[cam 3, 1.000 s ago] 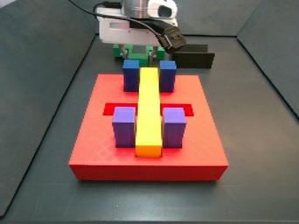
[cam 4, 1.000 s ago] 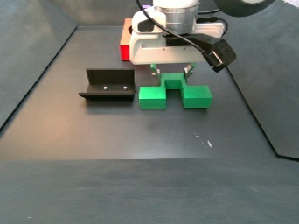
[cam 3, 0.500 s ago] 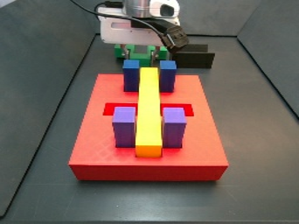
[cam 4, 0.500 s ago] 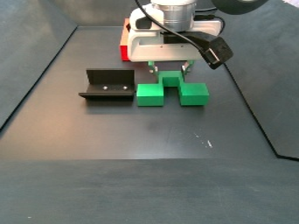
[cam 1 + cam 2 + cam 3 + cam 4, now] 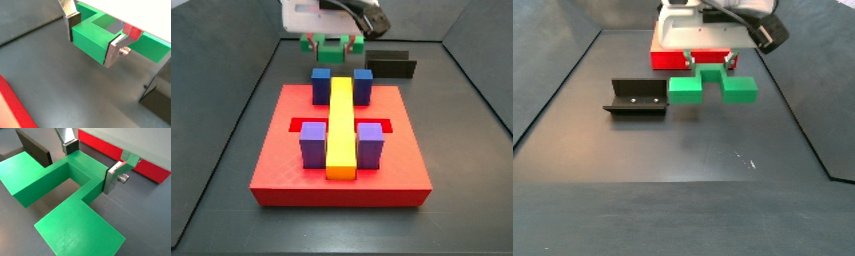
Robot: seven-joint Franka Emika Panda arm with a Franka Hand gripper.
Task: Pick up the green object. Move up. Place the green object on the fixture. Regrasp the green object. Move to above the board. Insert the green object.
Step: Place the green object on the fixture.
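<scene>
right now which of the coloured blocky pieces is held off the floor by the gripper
The bright green notched piece, clamped between the gripper's silver fingers and lifted clear of the floor. The blue cubes, purple cubes and long yellow bar all sit on the red board.

Even, bright overhead light in all views. Soft shadow under green object (image 5: 711, 88) on dark floor (image 5: 673, 150). Tool (image 5: 92, 161) near green object: silver fingers (image 5: 117, 176) slightly blurred in both wrist views. Side views low-resolution, mild sheen on floor.

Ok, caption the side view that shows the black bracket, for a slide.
Pincer holds the green object lifted above the floor, beside the fixture, red board behind.
</scene>
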